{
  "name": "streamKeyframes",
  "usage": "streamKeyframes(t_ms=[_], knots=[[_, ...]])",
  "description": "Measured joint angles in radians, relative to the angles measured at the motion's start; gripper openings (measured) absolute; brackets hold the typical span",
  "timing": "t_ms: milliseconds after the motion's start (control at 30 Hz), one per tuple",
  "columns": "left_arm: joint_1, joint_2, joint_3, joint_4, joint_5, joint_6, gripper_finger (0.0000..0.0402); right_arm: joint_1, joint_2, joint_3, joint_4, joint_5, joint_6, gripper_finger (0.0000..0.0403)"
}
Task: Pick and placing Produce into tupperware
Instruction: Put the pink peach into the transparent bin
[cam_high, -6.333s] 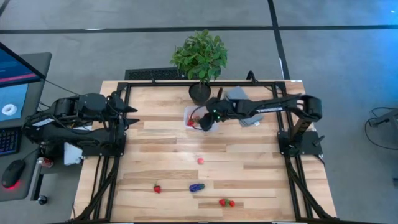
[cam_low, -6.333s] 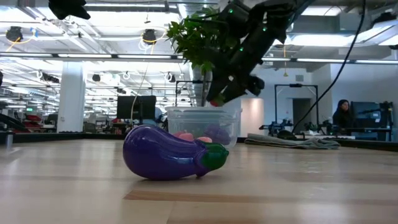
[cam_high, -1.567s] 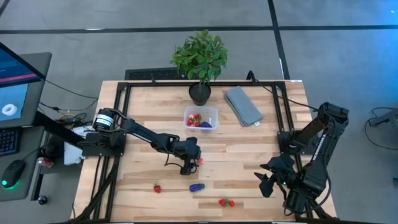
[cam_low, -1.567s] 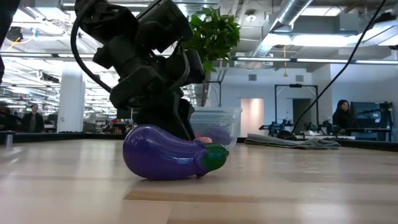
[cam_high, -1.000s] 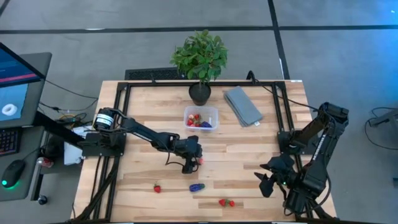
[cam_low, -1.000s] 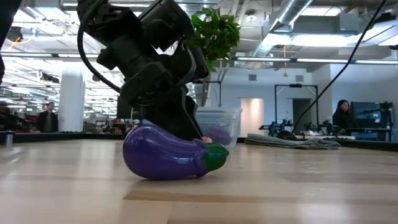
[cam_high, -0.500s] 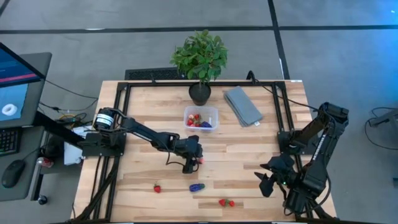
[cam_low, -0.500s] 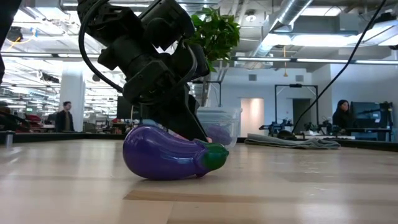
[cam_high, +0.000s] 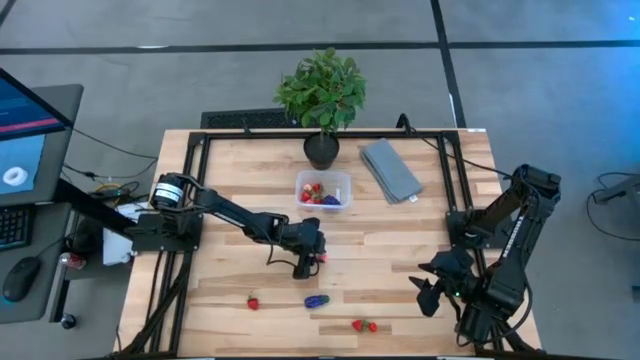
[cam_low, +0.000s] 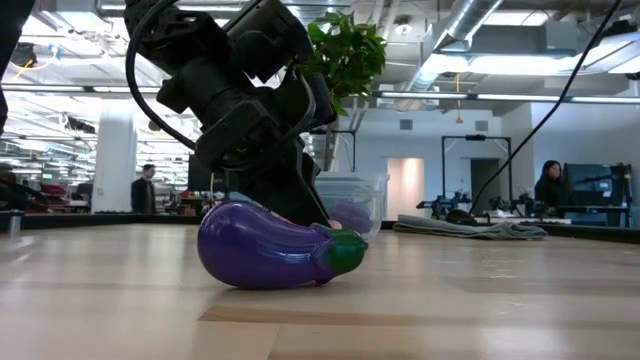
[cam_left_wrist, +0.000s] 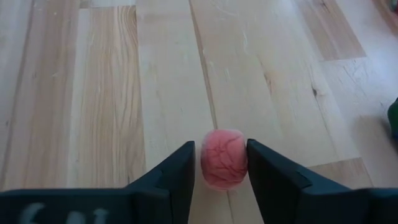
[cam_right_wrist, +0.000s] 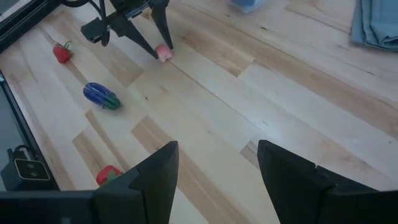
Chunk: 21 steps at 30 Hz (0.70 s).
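Observation:
My left gripper (cam_high: 312, 262) is down at the table's middle, closing around a pinkish-red round piece (cam_left_wrist: 224, 159). The clear tupperware (cam_high: 340, 182) stands beyond it, in front of the plant pot, with several red and purple pieces inside. On the table nearer the front lie a purple eggplant (cam_high: 317, 300), a strawberry (cam_high: 253, 302) and two red pieces (cam_high: 364, 325). My right gripper (cam_right_wrist: 214, 180) is open and empty, held up at the table's right front. My left gripper has the round piece between its two fingers, not yet pinched. The fingers (cam_right_wrist: 160, 34) slant down onto it from above. The piece sits on the tabletop.
A leafy potted plant (cam_high: 322, 100) stands at the far edge. A folded grey cloth (cam_high: 390, 170) lies right of the tupperware. The eggplant (cam_low: 270, 245) lies close in front of my left gripper. People show in the room beyond the table.

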<state>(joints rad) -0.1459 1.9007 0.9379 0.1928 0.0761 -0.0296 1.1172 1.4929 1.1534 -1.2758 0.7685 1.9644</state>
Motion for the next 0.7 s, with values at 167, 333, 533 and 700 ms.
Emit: streamKeyframes(t_ms=[167,333,533,700], knots=[[0.000,0.000,0.000,0.000,-0.001,0.003,0.0115,0.000,0.000,0.000,0.000,0.000,0.000,0.0244],[0.000,0.000,0.000,0.000,-0.001,0.003,0.0097,0.000,0.000,0.000,0.000,0.000,0.000,0.0244],[0.000,0.000,0.000,0.001,-0.002,0.002,0.0088,0.000,0.000,0.000,0.000,0.000,0.000,0.0244],[0.000,0.000,0.000,0.025,-0.002,-0.011,0.0087,0.000,0.000,0.000,0.000,0.000,0.000,0.0244]])
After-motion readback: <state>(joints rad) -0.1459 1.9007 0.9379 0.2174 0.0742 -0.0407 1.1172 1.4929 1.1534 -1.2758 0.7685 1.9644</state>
